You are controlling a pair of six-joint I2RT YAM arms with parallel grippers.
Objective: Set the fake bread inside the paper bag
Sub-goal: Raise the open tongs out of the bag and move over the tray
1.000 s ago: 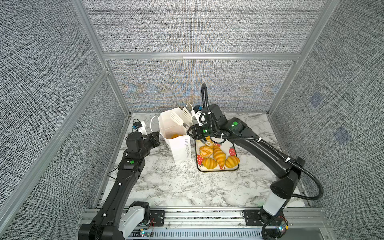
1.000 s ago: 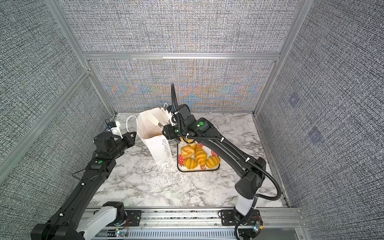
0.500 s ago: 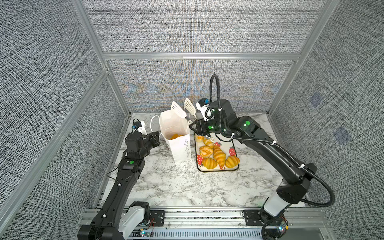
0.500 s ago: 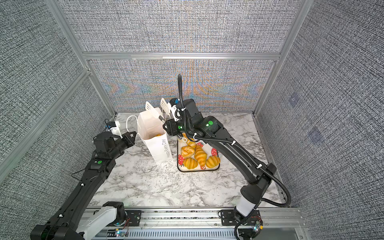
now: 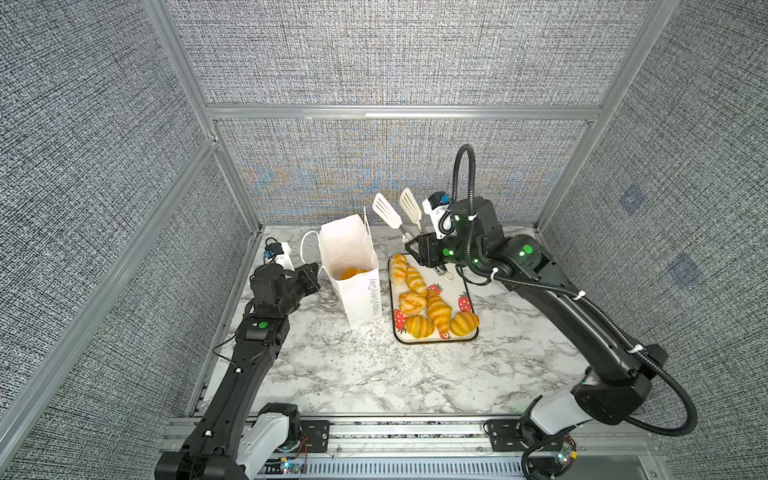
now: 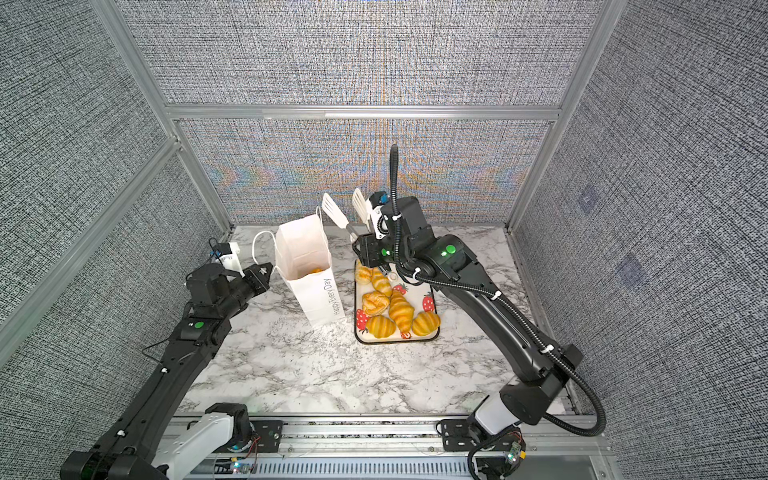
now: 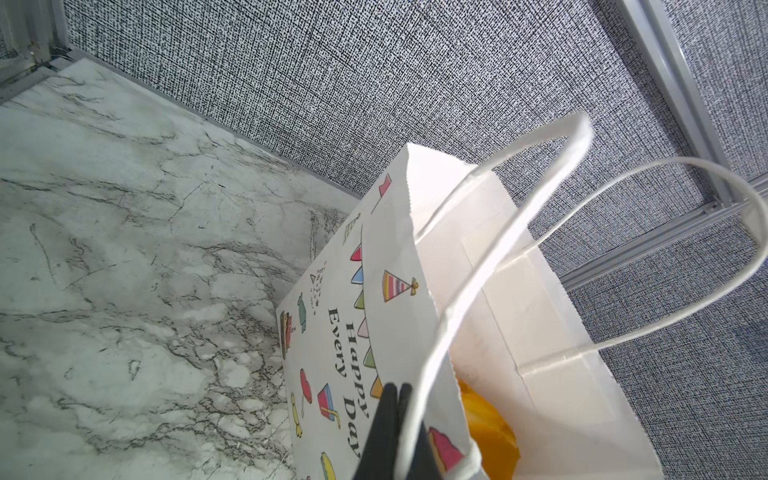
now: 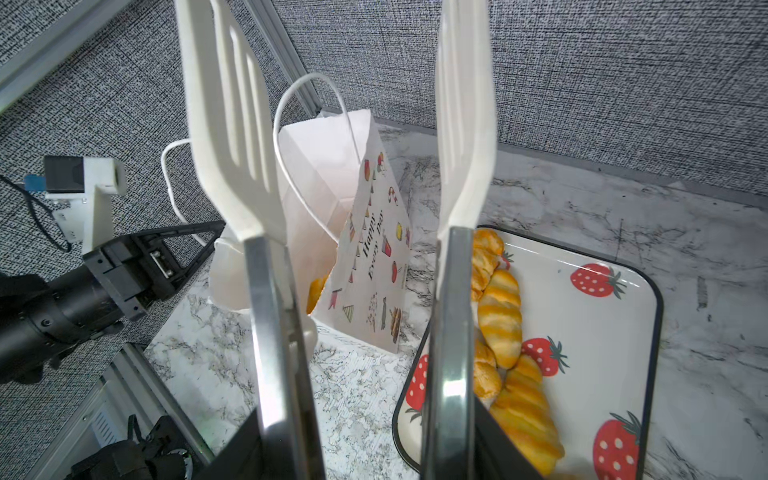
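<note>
Left pincer (image 5: 312, 270), pressed together, sits at nine o'clock of the paper bag (image 5: 358, 300); right pincer (image 5: 416, 247) clamps white tongs (image 5: 388, 214), blades apart, at twelve o'clock over the strawberry tray (image 5: 455, 286).

The white marble tabletop (image 5: 353, 374), veined in grey, runs back to the grey woven walls (image 5: 395, 166) of the enclosure. 2 things rest directly on it, both toward the rear. The paper bag (image 5: 357, 291) stands on its base left of the middle, mouth open upward. Just beside it, to the right, the cream tray (image 5: 451, 293) printed with red strawberries lies flat. A narrow strip of marble shows between the bag's foot and the tray's dark rim.
</note>
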